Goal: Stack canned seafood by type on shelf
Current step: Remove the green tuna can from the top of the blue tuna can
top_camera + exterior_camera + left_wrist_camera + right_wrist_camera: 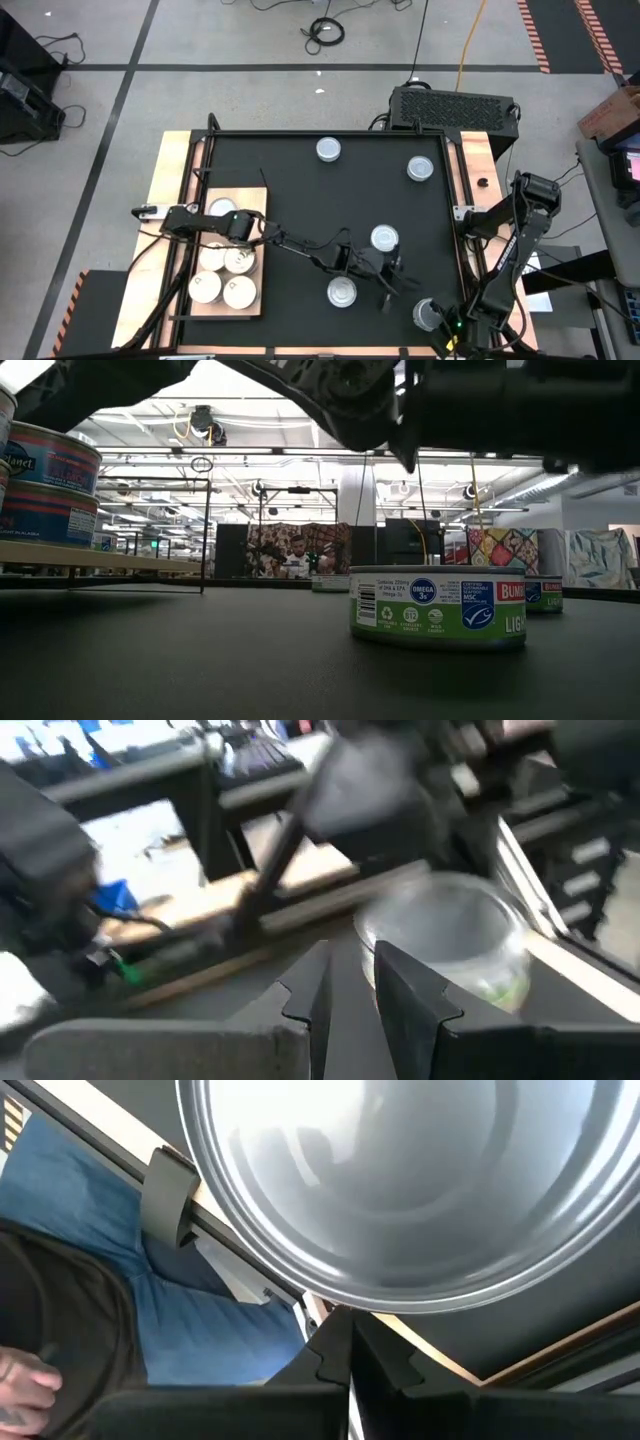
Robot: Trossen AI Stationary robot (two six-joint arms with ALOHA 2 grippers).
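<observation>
Left pincer (pixel 348 995) first: its own camera shows the two dark fingers a narrow slit apart with nothing between them, aimed at a round tin (pixel 450 940) with a shiny silver top and a green band on its side. From overhead that arm reaches from the shelf side right across the black mat (pixel 300 180), hanging over the middle of the desk.

Right pincer (pixel 348 1355) now: fingers pressed together, gripping nothing, just short of a big gleaming metal tin top (pixel 420 1180) by the desk's pale wooden edge. This camera alone catches a person (pixel 90 1280) in blue cloth beside the desk.

The overhead view gives the count. Five silver-topped tins lie scattered on the mat: two far (pixel 328 150) (pixel 420 168), one central (pixel 385 238), one nearer (pixel 342 292), one at the near right corner (pixel 428 315). The cream-topped tins (pixel 212 258) cluster on the light-brown wooden shelf (pixel 255 200) at the left.

Only the level view shows height: blue-labelled tins (pixel 50 485) sit two high on the shelf, while a green-labelled tin (pixel 437 607) stands flat on the matte mat.
</observation>
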